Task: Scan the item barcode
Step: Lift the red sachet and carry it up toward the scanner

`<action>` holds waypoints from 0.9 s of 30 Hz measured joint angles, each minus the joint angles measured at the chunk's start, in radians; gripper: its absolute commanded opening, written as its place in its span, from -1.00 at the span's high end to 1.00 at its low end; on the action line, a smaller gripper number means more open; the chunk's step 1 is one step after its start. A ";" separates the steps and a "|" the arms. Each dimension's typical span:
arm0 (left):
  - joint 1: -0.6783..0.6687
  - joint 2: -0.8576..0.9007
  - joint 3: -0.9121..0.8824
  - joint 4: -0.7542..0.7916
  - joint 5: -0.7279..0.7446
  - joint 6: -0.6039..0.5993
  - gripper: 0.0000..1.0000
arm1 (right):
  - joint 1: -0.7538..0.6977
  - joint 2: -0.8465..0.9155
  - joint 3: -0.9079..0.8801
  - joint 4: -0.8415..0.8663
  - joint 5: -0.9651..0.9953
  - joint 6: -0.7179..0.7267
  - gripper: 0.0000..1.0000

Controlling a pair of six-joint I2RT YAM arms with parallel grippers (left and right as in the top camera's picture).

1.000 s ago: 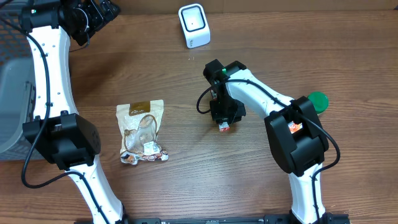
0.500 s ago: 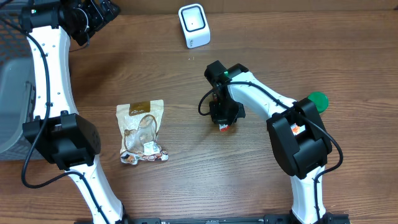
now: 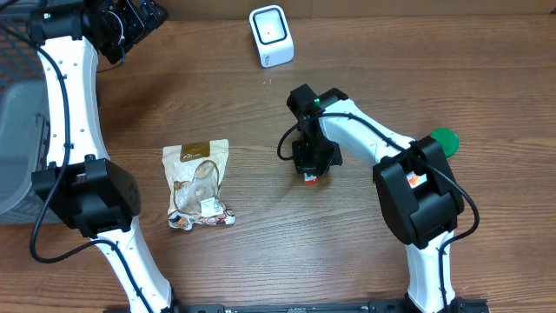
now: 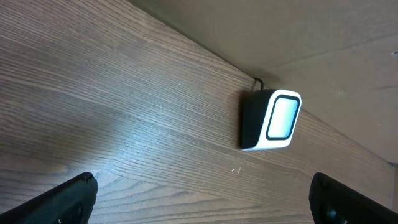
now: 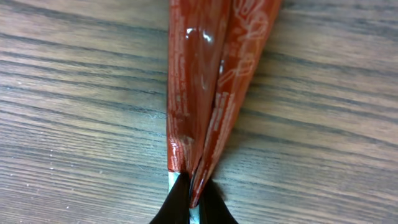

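We pinch the red packet [image 5: 208,87] with our right gripper [image 5: 191,202]
Its jaws are closed partway along the packet, at the middle of the wooden table [image 3: 486,69]. Our left gripper [image 4: 202,202] hangs spread wide, holding nothing, near the white scanner [image 4: 273,119]; a snack bag [image 3: 198,184] lies well apart

Overhead straight down; left wrist high toward scanner [image 4: 272,119]; right wrist close on wrapper [image 5: 211,81].

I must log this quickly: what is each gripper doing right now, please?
Left gripper: open, holding nothing.
Right gripper: closed on the red packet.
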 measured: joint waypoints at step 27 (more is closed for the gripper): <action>0.000 0.000 0.000 0.000 0.000 0.000 -1.00 | -0.016 -0.127 0.087 0.037 -0.128 -0.211 0.93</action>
